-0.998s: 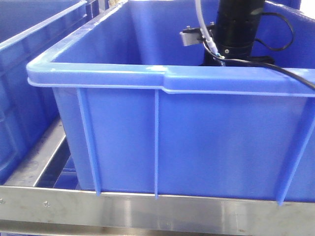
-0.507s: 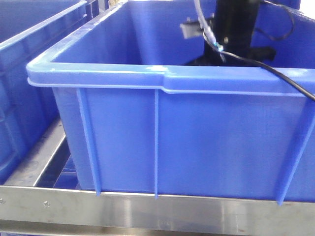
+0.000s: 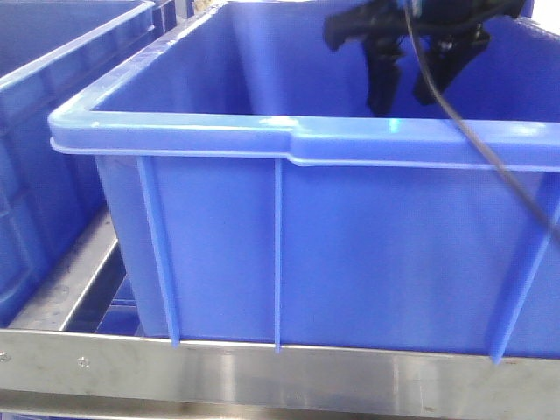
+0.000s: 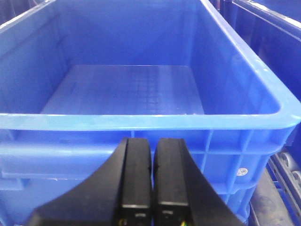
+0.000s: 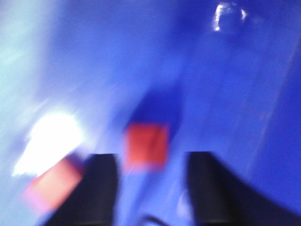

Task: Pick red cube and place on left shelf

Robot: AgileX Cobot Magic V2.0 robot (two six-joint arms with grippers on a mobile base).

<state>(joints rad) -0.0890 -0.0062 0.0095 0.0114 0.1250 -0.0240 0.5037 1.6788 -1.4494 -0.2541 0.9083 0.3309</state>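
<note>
The red cube (image 5: 146, 143) lies on the floor of a dark-blue ribbed crate (image 3: 306, 254); the right wrist view is blurred. That crate stands on the left shelf's steel rail (image 3: 262, 376). My right gripper (image 3: 409, 87) hangs open above the crate's rim. In its own view the right gripper (image 5: 150, 157) has its fingers spread on either side of the cube, clear of it and above it. The cube is hidden by the crate wall in the front view. My left gripper (image 4: 153, 141) is shut on nothing, just outside the near wall of an empty blue crate (image 4: 141, 120).
A second blue crate (image 3: 44, 131) stands on the rack to the left. Another crate (image 4: 268, 37) sits to the right in the left wrist view. A black cable (image 3: 490, 166) trails over the crate rim. A pale red blur (image 5: 51, 183) shows at the lower left of the crate.
The right arm has risen from deep inside the crate until its open fingers show above the rim. The cable has swung with it. Crates and rack have not moved.
</note>
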